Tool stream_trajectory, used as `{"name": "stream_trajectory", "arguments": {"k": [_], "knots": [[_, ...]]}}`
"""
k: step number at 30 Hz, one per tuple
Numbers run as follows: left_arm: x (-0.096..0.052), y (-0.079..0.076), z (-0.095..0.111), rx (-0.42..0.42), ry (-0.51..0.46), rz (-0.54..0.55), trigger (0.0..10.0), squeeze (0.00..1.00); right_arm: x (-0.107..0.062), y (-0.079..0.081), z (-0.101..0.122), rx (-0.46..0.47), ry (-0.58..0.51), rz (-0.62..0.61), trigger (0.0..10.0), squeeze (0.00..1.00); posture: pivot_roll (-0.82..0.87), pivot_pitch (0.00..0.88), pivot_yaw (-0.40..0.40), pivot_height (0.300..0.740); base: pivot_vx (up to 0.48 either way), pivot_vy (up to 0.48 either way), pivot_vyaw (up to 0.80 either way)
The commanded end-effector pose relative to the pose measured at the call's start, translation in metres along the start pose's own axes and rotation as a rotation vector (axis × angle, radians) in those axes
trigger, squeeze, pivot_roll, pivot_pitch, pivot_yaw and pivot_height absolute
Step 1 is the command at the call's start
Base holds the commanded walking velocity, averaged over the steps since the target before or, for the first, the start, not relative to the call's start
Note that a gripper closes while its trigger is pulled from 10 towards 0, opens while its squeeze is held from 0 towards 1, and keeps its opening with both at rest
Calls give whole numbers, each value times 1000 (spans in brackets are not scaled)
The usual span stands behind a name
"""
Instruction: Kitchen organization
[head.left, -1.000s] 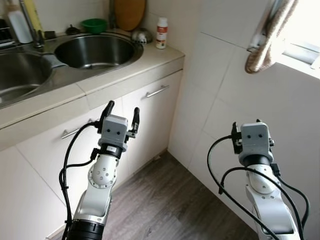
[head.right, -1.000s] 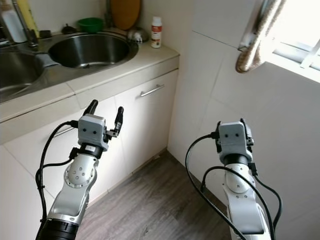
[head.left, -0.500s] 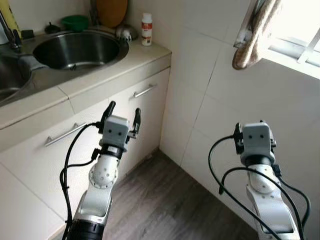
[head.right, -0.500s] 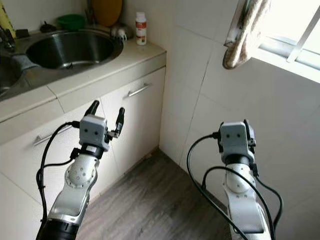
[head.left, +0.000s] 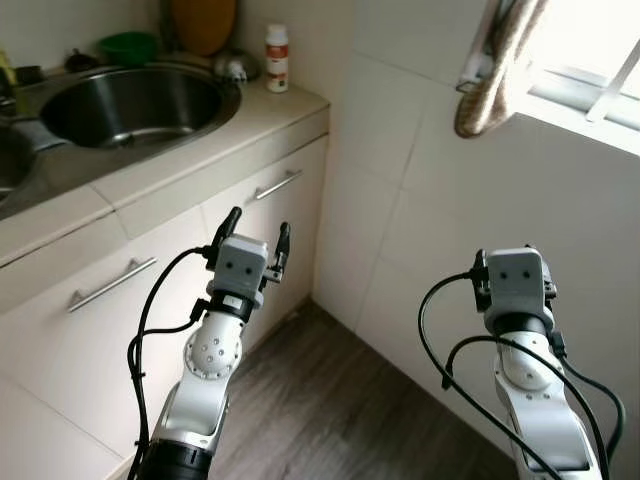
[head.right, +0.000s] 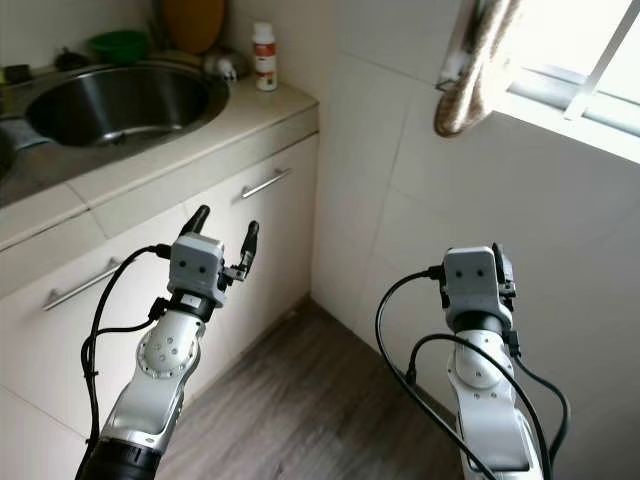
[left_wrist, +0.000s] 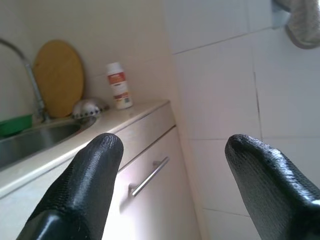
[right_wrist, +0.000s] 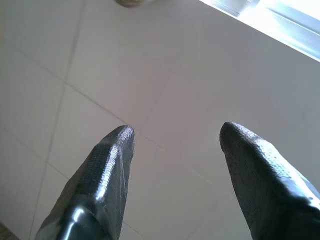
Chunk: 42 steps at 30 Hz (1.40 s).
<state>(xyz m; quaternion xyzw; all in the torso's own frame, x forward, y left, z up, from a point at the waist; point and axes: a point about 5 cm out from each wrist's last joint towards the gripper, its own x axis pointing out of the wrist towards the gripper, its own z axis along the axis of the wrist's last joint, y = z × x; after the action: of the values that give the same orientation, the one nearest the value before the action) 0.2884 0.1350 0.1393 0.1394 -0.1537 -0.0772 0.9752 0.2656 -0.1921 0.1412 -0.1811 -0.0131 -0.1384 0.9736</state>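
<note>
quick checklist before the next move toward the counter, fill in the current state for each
1. Left gripper open and holding nothing: ok.
2. Right gripper open and holding nothing, facing the tiled wall: ok.
3. White bottle upright on the counter corner beside the sink: ok.
4. Cabinet doors under the counter shut: ok.
5. Floor ahead free of obstacles: ok.
6. Bottle within the left gripper's reach: cannot tell.

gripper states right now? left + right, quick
Left gripper: open, holding nothing, raised in front of the cabinet doors.
Right gripper: open, holding nothing, facing the tiled wall.
</note>
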Motion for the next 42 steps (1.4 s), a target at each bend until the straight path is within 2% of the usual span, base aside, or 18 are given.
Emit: {"name": "stream_trajectory", "arguments": {"k": [1,17,21,33,42], "knots": [[4,-4,3,-1,-14,-24,10000,0,-2,-7,-3,-9,19,-39,10000,0,34,0,-35,740,0,0,-800],[4,-7,1,-3,-4,-38,10000,0,-4,-8,-5,-8,28,-44,10000,0,29,0,-36,740,0,0,-798],[4,-7,1,0,-1,-39,10000,0,-3,-7,-4,-35,13,-42,10000,0,28,0,-35,740,0,0,-603],[7,-12,-1,-1,6,-63,10000,0,-2,-3,-3,-47,12,-33,10000,0,4,0,-9,740,0,0,0],[17,-19,-1,-11,-3,-131,10000,0,-12,-7,-6,-56,28,-89,10000,0,-47,0,76,740,0,0,0]]}}
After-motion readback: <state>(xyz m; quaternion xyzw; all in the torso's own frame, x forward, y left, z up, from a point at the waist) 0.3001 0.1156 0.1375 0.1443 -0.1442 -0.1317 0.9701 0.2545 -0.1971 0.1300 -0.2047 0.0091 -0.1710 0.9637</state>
